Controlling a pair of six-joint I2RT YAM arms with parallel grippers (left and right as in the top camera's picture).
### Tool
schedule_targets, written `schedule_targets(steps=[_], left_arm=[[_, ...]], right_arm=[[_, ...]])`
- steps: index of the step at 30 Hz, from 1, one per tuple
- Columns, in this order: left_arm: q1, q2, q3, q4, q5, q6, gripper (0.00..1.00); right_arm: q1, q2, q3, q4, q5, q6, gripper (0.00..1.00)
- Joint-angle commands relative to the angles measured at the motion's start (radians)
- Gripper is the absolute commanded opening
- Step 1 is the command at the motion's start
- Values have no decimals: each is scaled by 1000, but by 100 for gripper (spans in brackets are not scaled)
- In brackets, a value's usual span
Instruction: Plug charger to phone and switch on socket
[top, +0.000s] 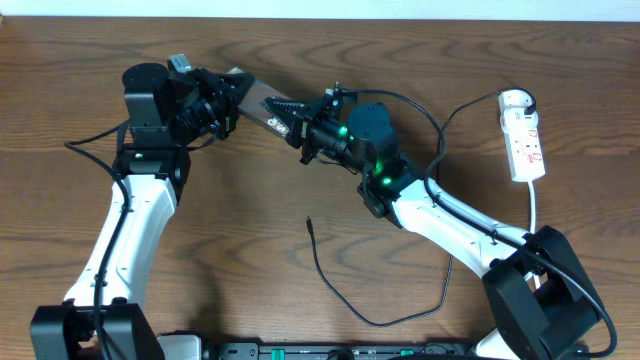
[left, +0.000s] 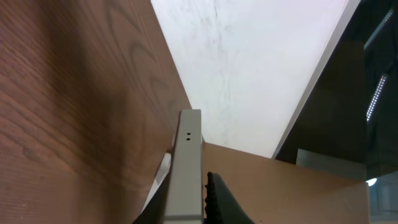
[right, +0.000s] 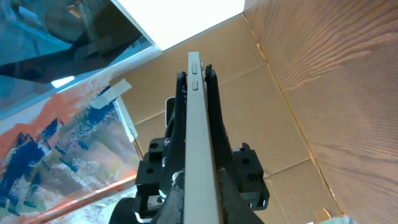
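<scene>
The phone is held off the table at the upper middle, with a gripper on each end. My left gripper is shut on its left end. My right gripper is shut on its right end. In the left wrist view the phone shows edge-on, pinched inside my left gripper. The right wrist view also has the phone edge-on in my right gripper, with the left gripper's fingers at its far end. The charger lies loose on the table, tip pointing up. The socket lies at the far right.
The socket's white cord runs down towards the right arm's base. The charger's thin black cable runs under the right arm towards the socket. Bare wooden table lies between the two arms.
</scene>
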Motion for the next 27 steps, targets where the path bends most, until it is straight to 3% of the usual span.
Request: schedule_targets(steps=[1,20,27], left_arm=[[-6,-5,3,25,22,26,10],[-6,-5,3,25,21,30,8],[-6,-5,3,24,21,33,7]], right_arm=[[38,-10,8,-16,-65,5,1],[38,-10,8,-16,-61,5,2],[38,-10,8,-16,-62,5,24]])
